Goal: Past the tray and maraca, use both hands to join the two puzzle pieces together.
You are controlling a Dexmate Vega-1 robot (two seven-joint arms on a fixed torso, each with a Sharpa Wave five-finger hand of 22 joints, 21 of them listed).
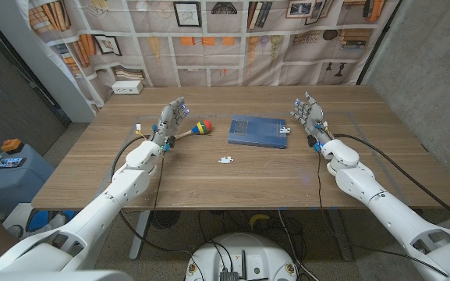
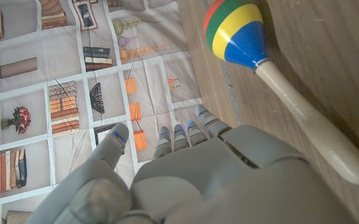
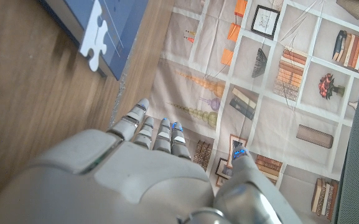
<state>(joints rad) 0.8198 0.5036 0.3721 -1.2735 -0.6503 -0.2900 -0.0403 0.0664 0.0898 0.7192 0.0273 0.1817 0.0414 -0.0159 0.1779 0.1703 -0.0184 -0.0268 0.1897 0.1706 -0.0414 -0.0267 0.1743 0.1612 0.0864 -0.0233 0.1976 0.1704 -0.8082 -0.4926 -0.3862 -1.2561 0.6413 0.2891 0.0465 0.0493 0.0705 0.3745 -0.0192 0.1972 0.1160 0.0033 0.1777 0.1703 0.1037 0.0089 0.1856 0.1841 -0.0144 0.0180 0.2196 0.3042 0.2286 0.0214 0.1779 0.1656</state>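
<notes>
One white puzzle piece [image 1: 225, 160] lies on the wooden table [image 1: 232, 183] in front of the blue tray [image 1: 257, 131]. A second white puzzle piece [image 1: 284, 129] [image 3: 96, 36] sits on the tray's right edge, partly overhanging. The maraca [image 1: 195, 129] [image 2: 247, 43], with red, yellow and blue bands and a pale wooden handle, lies left of the tray. My left hand [image 1: 171, 121] [image 2: 185, 174] is raised just left of the maraca, fingers apart, holding nothing. My right hand [image 1: 310, 113] [image 3: 148, 168] stands right of the tray, fingers spread, empty.
A printed bookshelf backdrop [image 1: 232, 39] hangs behind the table's far edge. A white box [image 1: 127, 87] sits at the back left. Cables [image 1: 135, 144] run along both arms.
</notes>
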